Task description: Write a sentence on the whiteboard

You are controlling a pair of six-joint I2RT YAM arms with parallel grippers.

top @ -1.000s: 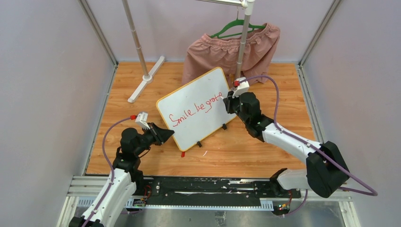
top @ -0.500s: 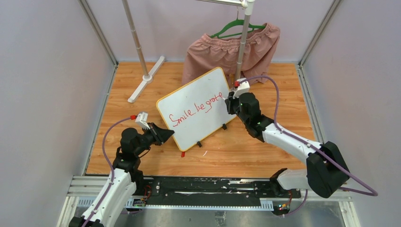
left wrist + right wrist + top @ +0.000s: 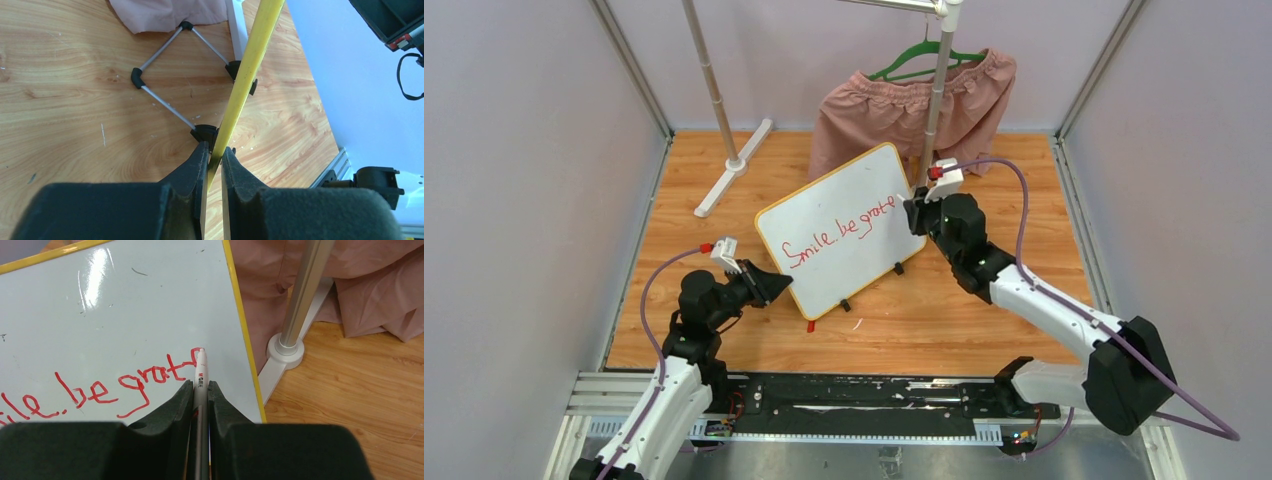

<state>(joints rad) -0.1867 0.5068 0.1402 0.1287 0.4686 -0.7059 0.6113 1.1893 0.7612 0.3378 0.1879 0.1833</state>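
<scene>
The whiteboard point(image 3: 854, 185), white with a yellow rim, stands tilted on the wooden floor. The sentence point(image 3: 839, 232) slants across it in red and reads "Smile, be grat" with a further stroke. My left gripper point(image 3: 779, 287) is shut on the board's lower-left edge. In the left wrist view the yellow rim point(image 3: 250, 60) runs between the jaws of the left gripper point(image 3: 214, 150). My right gripper point(image 3: 200, 385) is shut on a white marker point(image 3: 200, 370). The marker's tip is just off the whiteboard point(image 3: 150, 305) at the end of the sentence point(image 3: 100, 392), near the right rim.
Pink shorts point(image 3: 914, 110) hang on a green hanger from a rack behind the board. A rack pole point(image 3: 936, 100) stands just beyond its right edge, and another pole with a white foot point(image 3: 734, 165) stands at back left. The board's wire stand point(image 3: 165, 100) props it. Grey walls enclose the floor.
My right gripper has shifted slightly right with the marker, extending the last red word. The left gripper and the board have stayed put.
</scene>
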